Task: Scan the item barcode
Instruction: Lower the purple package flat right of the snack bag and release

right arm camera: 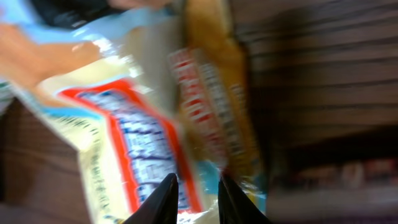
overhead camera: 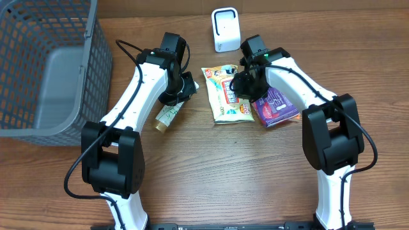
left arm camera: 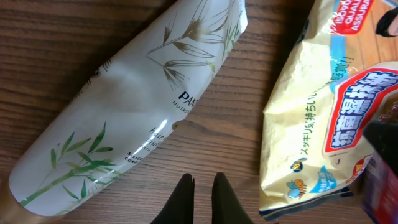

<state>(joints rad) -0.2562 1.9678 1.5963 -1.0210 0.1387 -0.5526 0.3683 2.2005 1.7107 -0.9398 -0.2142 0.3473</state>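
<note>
Toward the tabletop's far edge, the left gripper (left arm camera: 202, 178) hangs shut and empty beside a tube (left arm camera: 137, 99). The wet-wipes pack (overhead camera: 227, 96) lies flat mid-table, its long axis running far edge to near and its top toward the scanner (overhead camera: 225, 29). The right gripper (right arm camera: 194, 183) straddles the pack's right edge, grip unclear in the blur; a pinch clear of the barcode looks wisest.

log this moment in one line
left gripper shut, empty, beside Pantene tube | right gripper at wet-wipes pack, grip unclear | white scanner untouched
</note>
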